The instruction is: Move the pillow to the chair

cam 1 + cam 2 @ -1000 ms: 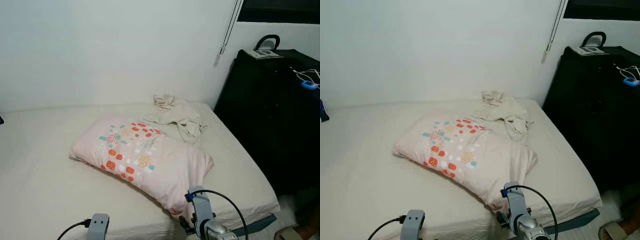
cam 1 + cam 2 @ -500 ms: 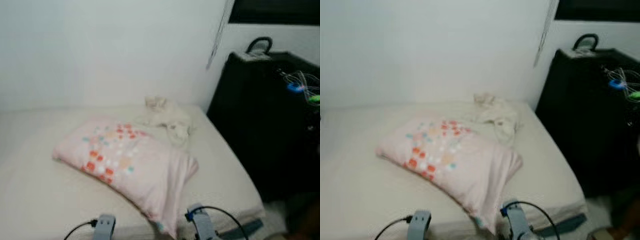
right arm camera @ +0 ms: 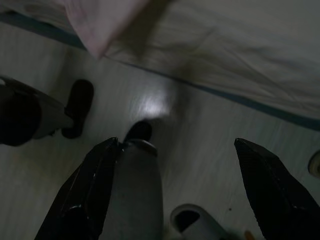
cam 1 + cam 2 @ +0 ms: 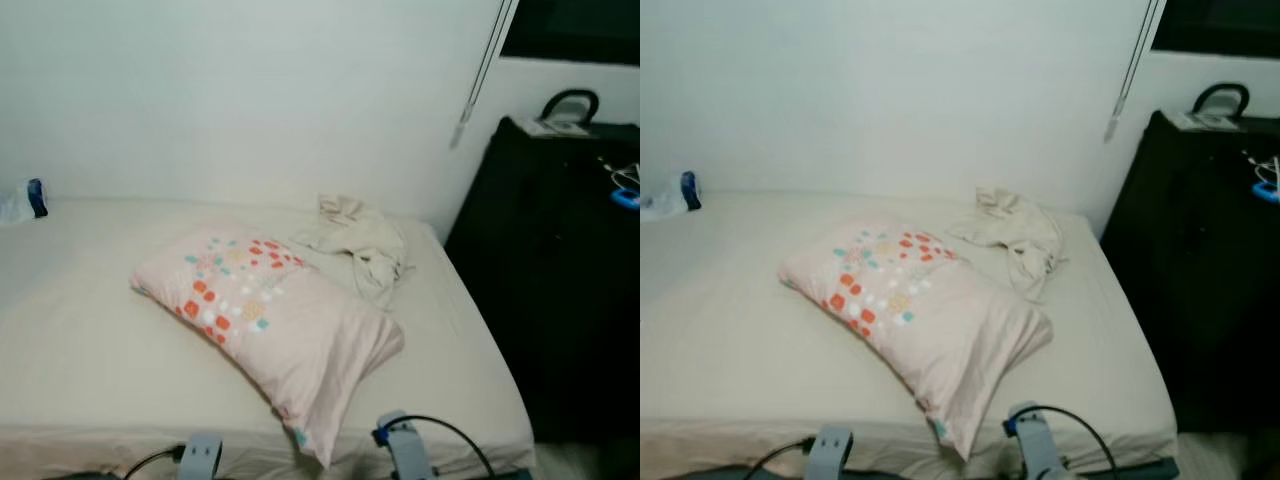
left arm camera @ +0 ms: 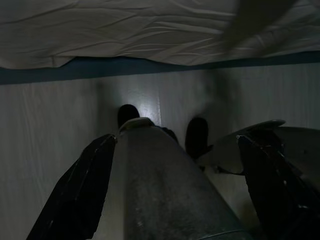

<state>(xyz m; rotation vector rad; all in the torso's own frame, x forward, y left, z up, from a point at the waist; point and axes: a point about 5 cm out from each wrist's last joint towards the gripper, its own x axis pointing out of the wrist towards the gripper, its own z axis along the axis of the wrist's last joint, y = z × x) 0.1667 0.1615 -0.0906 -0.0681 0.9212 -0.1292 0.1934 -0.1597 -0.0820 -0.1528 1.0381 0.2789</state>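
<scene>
The pink pillow [image 4: 268,322] with its patch of red, orange and teal squares lay slantwise on the cream-sheeted bed [image 4: 90,370], its printed end toward ten o'clock and its plain end toward five o'clock, one corner poking past the near edge of the mattress. A crumpled beige cloth [image 4: 357,240] sat just beyond it at one o'clock, close to the pillow's far side but seemingly not on it. A small bottle with a dark cap [image 4: 25,199] rested against the wall at nine o'clock, and a black cabinet [image 4: 560,290] stood at three o'clock with a cable and blue gadget on top. No chair was in sight.

Both arms hung low in front of the bed. The left gripper [image 5: 177,175] pointed at the pale floor with its two black fingers spread wide and nothing between them; the right gripper [image 3: 177,185] hung the same way, fingers wide and empty, with the pillow's overhanging corner above it and a slipper [image 3: 192,220] on the floor nearby.

My guess is the pickup had not begun. The risks from here: a pinch on the loose pillowcase alone would let the stuffing sag and slip out; the overhanging corner could slide off onto the floor if nudged; and a reach across might snag the beige cloth.
</scene>
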